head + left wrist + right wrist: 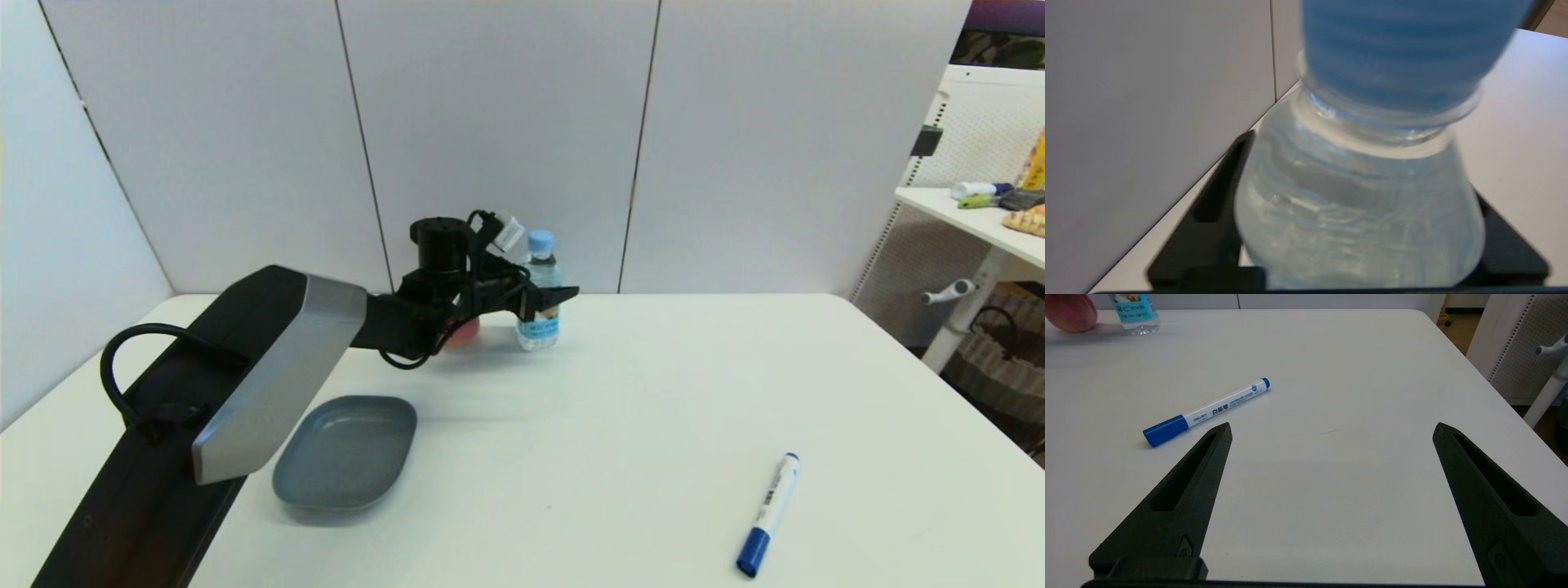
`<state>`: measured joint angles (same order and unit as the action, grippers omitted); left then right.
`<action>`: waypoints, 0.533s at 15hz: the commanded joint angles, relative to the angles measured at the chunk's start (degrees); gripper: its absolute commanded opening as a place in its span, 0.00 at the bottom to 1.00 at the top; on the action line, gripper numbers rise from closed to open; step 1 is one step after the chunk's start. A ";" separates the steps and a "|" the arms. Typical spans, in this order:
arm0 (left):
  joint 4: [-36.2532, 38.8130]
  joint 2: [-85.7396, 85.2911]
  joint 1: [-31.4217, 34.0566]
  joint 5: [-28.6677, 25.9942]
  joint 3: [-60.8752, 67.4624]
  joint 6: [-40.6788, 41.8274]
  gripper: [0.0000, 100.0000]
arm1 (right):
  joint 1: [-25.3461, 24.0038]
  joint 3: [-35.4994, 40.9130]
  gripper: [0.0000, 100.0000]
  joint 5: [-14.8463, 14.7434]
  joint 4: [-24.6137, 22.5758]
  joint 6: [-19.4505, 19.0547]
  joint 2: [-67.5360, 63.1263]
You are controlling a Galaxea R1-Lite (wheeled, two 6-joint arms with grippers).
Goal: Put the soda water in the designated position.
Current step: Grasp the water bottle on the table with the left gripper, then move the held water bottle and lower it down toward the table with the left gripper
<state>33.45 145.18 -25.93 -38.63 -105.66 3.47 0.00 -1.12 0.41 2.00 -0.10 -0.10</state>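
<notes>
Table's rear: soda water (540,292) between left hand (549,300) fingers

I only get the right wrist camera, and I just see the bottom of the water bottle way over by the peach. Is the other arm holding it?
Observer: Not yet. The left gripper has a finger on each side of the soda water, about halfway up, and they are still closing on it.
Operator: Does it have its lid on?
Observer: Yes, a light blue cap is on top, and the bottle is upright.
Operator: Anything else I can't see?
Observer: A grey tray lies nearer the robot than the bottle, on its left side. Your open right gripper isn't in the head view.
</notes>
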 commanded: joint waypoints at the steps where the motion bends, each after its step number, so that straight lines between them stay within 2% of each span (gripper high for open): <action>1: 0.21 0.19 0.00 -0.22 -0.16 -0.05 0.00 | 0.00 0.07 1.00 0.02 0.02 0.01 -0.08; 4: -0.23 -3.06 0.00 0.31 -0.08 0.22 0.00 | 0.00 0.07 1.00 0.02 0.02 0.01 -0.08; 8: -3.30 -14.57 0.70 5.59 3.18 0.13 0.00 | 0.00 0.07 1.00 -0.06 0.02 0.01 -0.08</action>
<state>31.17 138.92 -25.82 -35.22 -105.20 3.61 0.00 -1.10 0.38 2.00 -0.05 -0.10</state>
